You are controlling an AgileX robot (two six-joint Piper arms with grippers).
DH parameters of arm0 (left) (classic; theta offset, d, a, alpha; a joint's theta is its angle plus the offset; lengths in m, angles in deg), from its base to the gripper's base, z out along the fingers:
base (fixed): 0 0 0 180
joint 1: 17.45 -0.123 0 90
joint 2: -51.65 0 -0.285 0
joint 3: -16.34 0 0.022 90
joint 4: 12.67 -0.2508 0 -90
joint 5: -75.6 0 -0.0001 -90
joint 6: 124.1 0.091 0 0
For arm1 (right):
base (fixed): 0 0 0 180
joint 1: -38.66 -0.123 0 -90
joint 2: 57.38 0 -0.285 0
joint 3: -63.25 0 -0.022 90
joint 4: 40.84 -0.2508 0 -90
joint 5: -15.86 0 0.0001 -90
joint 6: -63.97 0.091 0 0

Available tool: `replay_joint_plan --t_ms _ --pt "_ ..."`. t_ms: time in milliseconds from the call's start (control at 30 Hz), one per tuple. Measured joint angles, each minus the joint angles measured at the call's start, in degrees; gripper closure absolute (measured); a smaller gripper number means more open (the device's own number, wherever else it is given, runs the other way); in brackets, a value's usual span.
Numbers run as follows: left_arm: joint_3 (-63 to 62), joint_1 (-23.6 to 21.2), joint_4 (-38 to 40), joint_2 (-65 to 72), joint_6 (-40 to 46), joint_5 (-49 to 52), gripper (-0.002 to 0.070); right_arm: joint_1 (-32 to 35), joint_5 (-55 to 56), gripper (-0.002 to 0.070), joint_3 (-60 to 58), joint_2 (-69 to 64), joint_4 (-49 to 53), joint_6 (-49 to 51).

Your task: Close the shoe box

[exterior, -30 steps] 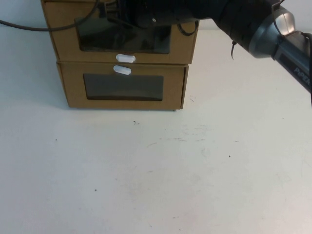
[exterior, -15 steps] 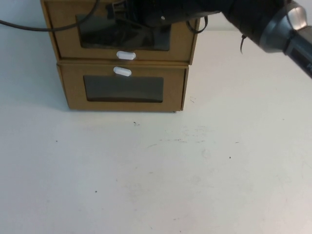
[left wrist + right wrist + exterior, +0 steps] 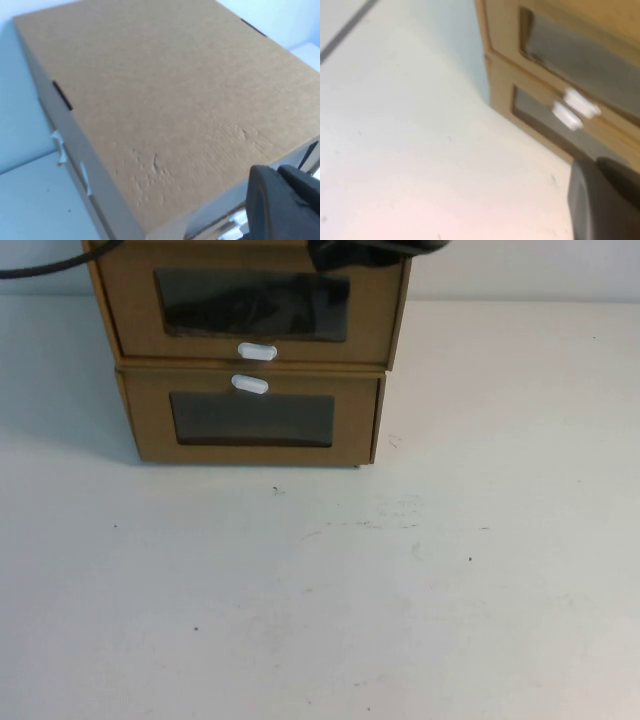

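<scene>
High view, shoe box [image 3: 255, 310] shut, right hand [image 3: 605, 200] near it, left hand [image 3: 285, 205] above.

The shoe box [image 3: 250, 305] is matt brown cardboard, its top faintly dimpled, with a glossy dark clear-film window and a smooth white plastic tab [image 3: 257, 351]; the lower box [image 3: 250, 420] looks alike; the worktop [image 3: 400, 590] is matt off-white, lightly scuffed.

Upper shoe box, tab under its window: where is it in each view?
High view: upper shoe box at top centre, stacked on the lower box.
Left wrist view: only its plain lid shows.
Right wrist view: upper right.
Shared landmark: the paired white tabs.
Neither end effector is clearly identifiable.
</scene>
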Motion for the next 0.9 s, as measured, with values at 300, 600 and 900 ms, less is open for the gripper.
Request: replay_joint_plan --t_ms 300,600,900 --pt "26.8 0.0 4.0 -19.8 6.2 -11.1 0.0680 0.0 1.7 0.0687 -22.8 22.3 8.8 7.0" --pt "57.9 0.0 10.9 -51.1 13.3 -20.7 0.0680 0.0 6.9 0.0687 -55.5 55.0 12.6 14.5" --pt "79.9 0.0 12.1 -82.9 13.6 -30.2 0.0680 0.0 12.7 0.0687 -78.3 82.0 12.9 20.7"
